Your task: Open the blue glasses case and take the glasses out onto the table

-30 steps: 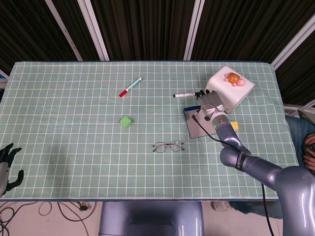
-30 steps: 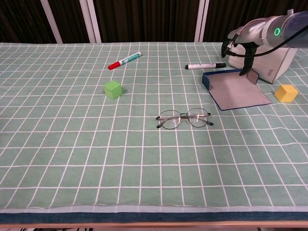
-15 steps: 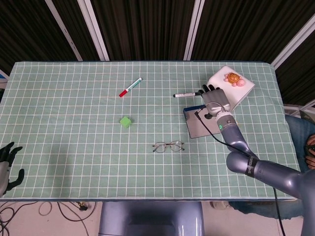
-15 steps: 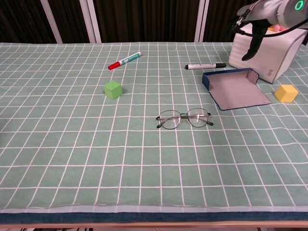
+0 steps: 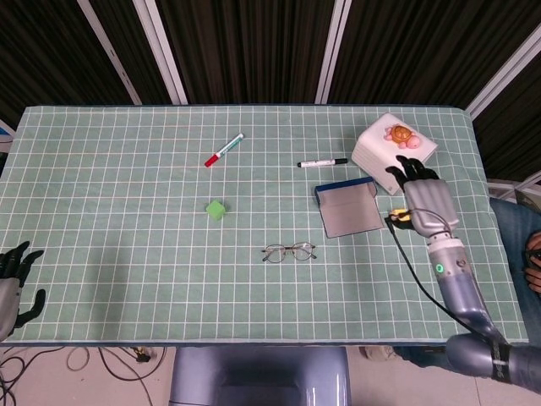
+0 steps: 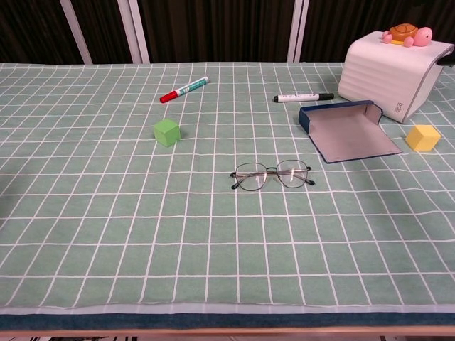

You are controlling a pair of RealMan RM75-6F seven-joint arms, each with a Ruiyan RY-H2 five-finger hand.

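The head view shows the hands: the left hand (image 5: 15, 283) hangs off the table's (image 5: 127, 254) near left corner, fingers spread and holding nothing, and the right hand (image 5: 425, 201) hovers by the right edge, fingers released, over the yellow block (image 6: 423, 137). The chest view shows just a dark fingertip of the right hand at its right edge. The glasses (image 6: 272, 175) lie folded mid-table with bare cloth all around. Beyond them to the right, the blue glasses case (image 6: 347, 133) lies open, its grey lining up, beside the white box (image 6: 391, 69).
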